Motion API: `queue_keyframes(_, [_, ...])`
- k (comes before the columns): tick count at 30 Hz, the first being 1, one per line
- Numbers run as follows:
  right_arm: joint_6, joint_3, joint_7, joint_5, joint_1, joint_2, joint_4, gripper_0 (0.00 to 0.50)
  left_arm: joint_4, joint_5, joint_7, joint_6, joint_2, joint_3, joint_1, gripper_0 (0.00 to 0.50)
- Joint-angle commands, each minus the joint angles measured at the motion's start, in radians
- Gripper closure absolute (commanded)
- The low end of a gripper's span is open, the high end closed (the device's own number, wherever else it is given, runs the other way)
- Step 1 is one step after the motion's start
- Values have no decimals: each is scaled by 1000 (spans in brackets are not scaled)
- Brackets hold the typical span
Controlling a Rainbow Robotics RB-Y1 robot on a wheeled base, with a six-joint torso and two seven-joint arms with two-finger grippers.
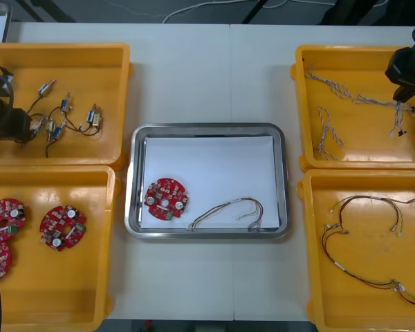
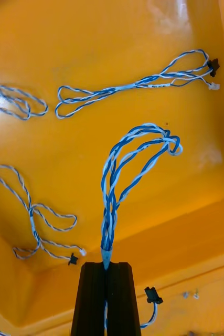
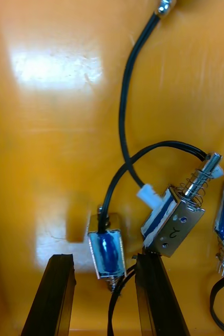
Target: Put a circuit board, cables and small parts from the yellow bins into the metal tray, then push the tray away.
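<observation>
My right gripper [image 2: 107, 265] [image 1: 401, 102] is over the far right yellow bin [image 1: 360, 160], shut on a twisted blue and white cable [image 2: 114, 199] that hangs down from its fingertips above the bin floor. My left gripper [image 3: 104, 260] [image 1: 29, 127] is low in the far left yellow bin [image 1: 69, 50]. It is open, with a small metal part [image 3: 106, 252] with a blue coil between its fingers, nearer one finger than the other. The metal tray [image 1: 207, 128], white inside, holds a red circuit board [image 1: 166, 198] and a thin cable [image 1: 228, 211].
More small metal parts [image 1: 69, 114] [image 3: 177, 220] with black leads lie beside the left gripper. Other blue and white cables [image 2: 132, 86] [image 1: 328, 131] lie in the right bin. The near left bin holds circuit boards [image 1: 62, 226]; the near right bin holds dark cables [image 1: 360, 266].
</observation>
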Motion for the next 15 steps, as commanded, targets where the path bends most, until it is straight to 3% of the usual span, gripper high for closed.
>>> queue_keyframes(1, [37, 13, 140, -14, -8, -48, -88, 500, -5, -24, -49, -11, -21, 31, -46, 158])
queue_keyframes(7, [37, 14, 298, -26, 31, -48, -197, 500, -3, -45, -50, -17, -27, 31, -46, 222])
queue_keyframes(15, [37, 14, 407, -54, 140, -34, -378, 500, -3, -60, -58, -51, -27, 29, -28, 272])
